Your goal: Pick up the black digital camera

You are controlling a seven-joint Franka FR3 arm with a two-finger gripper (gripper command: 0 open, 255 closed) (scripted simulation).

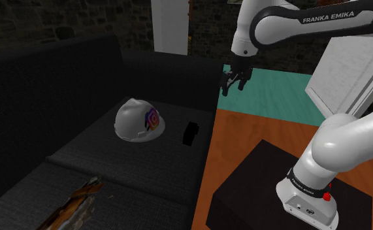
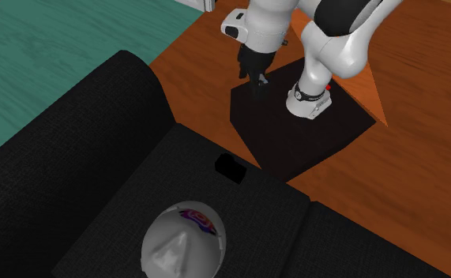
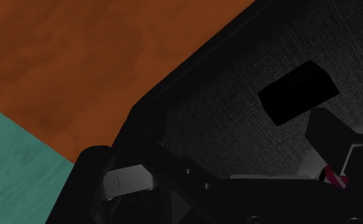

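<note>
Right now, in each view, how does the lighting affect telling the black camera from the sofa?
Shoulder view: dim, the camera a flat black patch on the dark sofa; second exterior view: likewise, barely an outline; wrist view: sofa weave lit greyer, camera clearest.

- Gripper: black, with light grey metal parts.
- Arm: white, with dark joints and white lettering on a dark band.
- Button at the arm's base: red.
- Digital camera, nearest thing to the gripper: plain black.
- Sofa: black, with a fine woven grain.
- Helmet, beyond the camera from the gripper: pale grey, with a purple, red and orange emblem.
- Floor: orange-brown wood.
- Rug, near the gripper: teal, faintly mottled.
- Stand: black.
</note>
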